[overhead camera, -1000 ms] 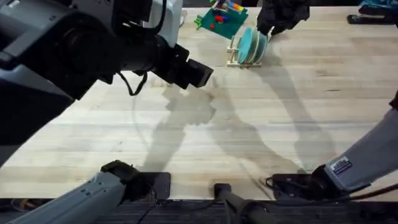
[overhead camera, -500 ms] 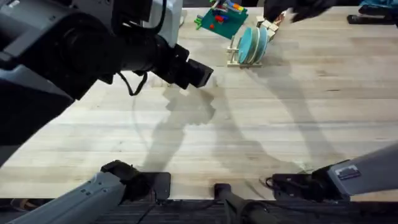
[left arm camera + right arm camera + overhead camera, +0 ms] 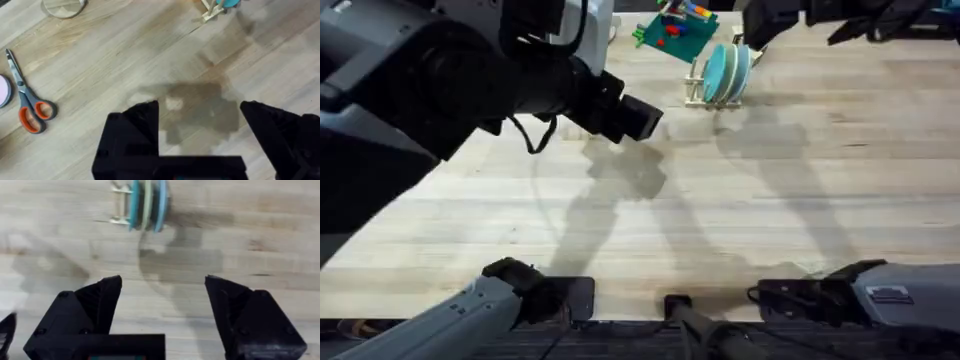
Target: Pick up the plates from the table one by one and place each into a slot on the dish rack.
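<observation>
Plates (image 3: 726,72) stand on edge in the dish rack (image 3: 700,88) at the far side of the bench (image 3: 740,200); the right wrist view shows two blue ones flanking a cream one. Right gripper (image 3: 162,297) hovers open, well apart from them. Left gripper (image 3: 200,122), jaws spread, hangs empty over bare wood, its arm raised close under the overhead camera. Scissors (image 3: 25,97) lie nearby.
</observation>
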Action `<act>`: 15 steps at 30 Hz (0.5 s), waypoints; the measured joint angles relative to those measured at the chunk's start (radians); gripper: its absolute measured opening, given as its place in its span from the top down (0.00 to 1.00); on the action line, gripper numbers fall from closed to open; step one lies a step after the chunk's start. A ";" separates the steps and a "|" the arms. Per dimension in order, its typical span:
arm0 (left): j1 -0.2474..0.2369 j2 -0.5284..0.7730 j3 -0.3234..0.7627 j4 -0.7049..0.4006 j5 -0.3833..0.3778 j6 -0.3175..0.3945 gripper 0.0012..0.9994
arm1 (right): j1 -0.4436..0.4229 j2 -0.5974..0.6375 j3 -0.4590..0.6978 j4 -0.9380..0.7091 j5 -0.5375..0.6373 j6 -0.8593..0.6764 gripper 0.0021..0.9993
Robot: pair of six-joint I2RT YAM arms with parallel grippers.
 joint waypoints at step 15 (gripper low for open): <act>0.000 0.000 0.000 0.000 0.000 0.000 0.01 | 0.121 -0.438 -0.565 0.176 0.000 0.063 0.00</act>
